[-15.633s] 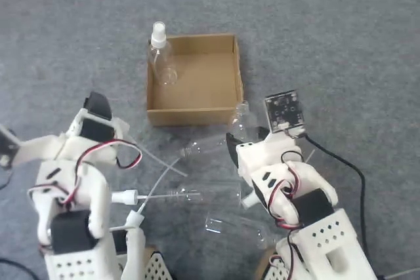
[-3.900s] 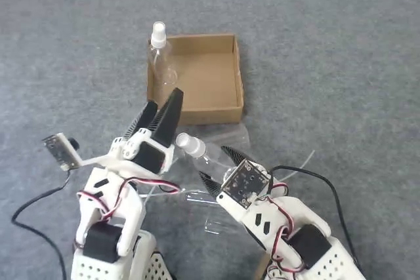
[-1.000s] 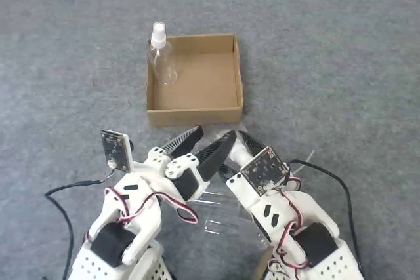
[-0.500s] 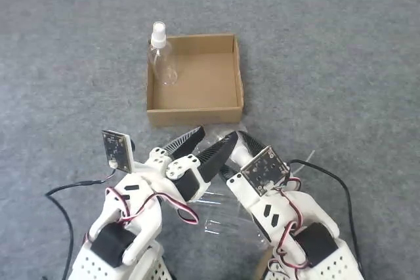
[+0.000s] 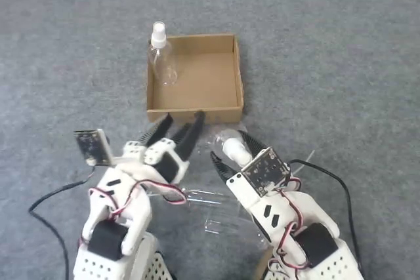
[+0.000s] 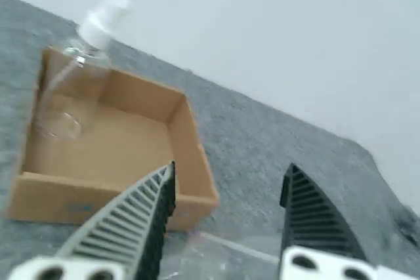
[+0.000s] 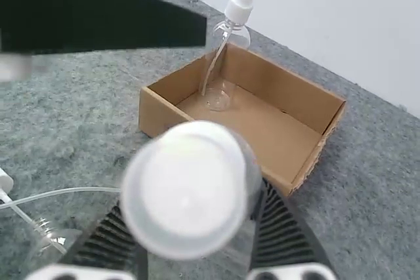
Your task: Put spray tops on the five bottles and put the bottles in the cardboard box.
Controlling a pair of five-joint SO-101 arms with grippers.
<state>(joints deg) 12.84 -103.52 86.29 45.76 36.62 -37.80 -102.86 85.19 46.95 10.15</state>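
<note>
My right gripper [image 5: 233, 153] is shut on a clear bottle [image 7: 197, 227] with a white spray top [image 5: 230, 143] on it. In the right wrist view that white spray top [image 7: 187, 188] sits between the fingers [image 7: 279, 227]. My left gripper [image 5: 183, 121] stands open just left of it, at the front wall of the cardboard box [image 5: 197, 83], with nothing between its fingers [image 6: 141, 218]. Another capped bottle [image 5: 161, 54] leans in the box's far left corner; the left wrist view shows this bottle [image 6: 75, 77] and the box [image 6: 118, 136].
Loose clear bottles [image 5: 216, 224] lie on the grey carpet between the two arm bases. A loose spray top with its tube [image 7: 13, 195] lies beside another bottle [image 7: 46, 240]. A black cable [image 5: 335, 181] runs by the right arm.
My left gripper has drawn back to the left from the spray top and now stands apart from it, open. The right gripper keeps the capped bottle in place.
</note>
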